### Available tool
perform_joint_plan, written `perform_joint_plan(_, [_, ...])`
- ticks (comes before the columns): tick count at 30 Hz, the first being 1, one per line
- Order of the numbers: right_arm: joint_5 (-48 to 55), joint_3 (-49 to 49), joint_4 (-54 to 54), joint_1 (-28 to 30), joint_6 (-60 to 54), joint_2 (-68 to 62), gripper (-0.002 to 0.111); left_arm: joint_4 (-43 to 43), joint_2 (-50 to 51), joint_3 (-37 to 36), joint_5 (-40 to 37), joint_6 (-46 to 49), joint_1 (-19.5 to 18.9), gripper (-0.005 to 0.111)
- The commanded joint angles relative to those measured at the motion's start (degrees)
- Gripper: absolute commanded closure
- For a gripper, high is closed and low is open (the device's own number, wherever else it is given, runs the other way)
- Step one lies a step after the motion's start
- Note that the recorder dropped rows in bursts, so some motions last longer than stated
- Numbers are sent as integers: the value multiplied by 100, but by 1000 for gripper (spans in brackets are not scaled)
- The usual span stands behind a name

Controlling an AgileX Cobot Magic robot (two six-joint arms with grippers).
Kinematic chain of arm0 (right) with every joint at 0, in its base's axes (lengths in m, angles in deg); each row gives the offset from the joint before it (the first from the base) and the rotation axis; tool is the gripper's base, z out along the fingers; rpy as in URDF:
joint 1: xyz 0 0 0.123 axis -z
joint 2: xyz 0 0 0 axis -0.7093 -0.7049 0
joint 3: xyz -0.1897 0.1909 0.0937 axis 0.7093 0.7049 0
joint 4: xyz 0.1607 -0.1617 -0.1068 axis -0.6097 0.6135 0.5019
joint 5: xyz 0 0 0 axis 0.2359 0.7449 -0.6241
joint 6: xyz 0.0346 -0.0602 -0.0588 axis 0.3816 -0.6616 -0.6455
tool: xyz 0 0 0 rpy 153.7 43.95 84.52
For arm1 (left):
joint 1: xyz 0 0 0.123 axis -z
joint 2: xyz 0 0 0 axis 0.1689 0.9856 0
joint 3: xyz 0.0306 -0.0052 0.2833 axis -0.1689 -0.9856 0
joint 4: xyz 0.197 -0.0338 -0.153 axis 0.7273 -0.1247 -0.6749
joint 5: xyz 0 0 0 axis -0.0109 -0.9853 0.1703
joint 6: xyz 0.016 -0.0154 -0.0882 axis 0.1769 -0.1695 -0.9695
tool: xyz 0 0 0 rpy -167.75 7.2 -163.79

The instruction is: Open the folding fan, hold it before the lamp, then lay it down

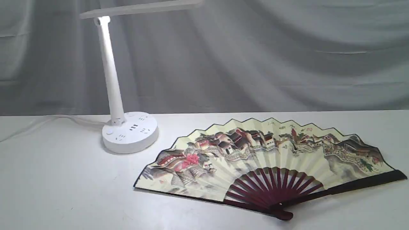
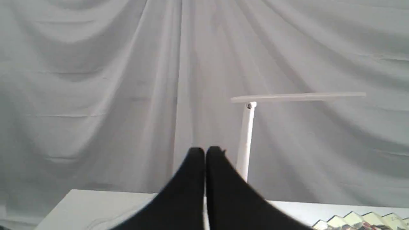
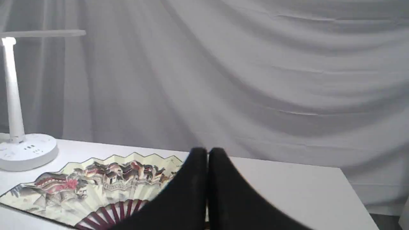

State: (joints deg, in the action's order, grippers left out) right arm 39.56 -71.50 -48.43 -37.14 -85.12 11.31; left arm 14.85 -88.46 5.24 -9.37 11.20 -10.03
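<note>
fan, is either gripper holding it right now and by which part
Nothing is held. The folding fan lies spread open on the table, and the left gripper and right gripper are both shut, empty, off the fan.

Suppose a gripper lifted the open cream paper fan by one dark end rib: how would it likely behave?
The cream paper folding fan with maroon wooden ribs looks light for its spread. Held by one end rib, its thin pleats would probably sag or partly fold shut. Lying flat on the white table, it would likely slide rather than roll if pushed.
</note>
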Motion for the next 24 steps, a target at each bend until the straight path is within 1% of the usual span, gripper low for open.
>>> perform_joint_plan(1, [69,217,144,-10,-27,10,108,23,0,-210,-25,-28,60,107])
perform_joint_plan(4, [7,348,144,-10,-27,10,108,23,0,-327,24,-28,63,107])
perform_joint_plan(5, [-55,377,144,-10,-27,10,108,23,0,-377,176,-28,73,107])
perform_joint_plan(7, [-154,402,98,-10,-27,10,108,23,0,-413,394,-28,151,107])
perform_joint_plan(11, [-289,402,77,-10,-13,10,108,23,0,-478,544,-28,294,107])
perform_joint_plan(14, [-514,435,77,-10,-13,10,108,37,0,-783,984,-44,303,107])
perform_joint_plan(16, [-731,554,-1,-10,-13,10,108,-36,0,-995,1168,-55,303,107])
perform_joint_plan(21, [-954,1109,-1,-10,38,10,108,-417,0,-1343,1151,-58,303,107])
perform_joint_plan(24, [-1599,1553,132,-10,30,10,108,-431,0,-1720,1753,-47,303,107])
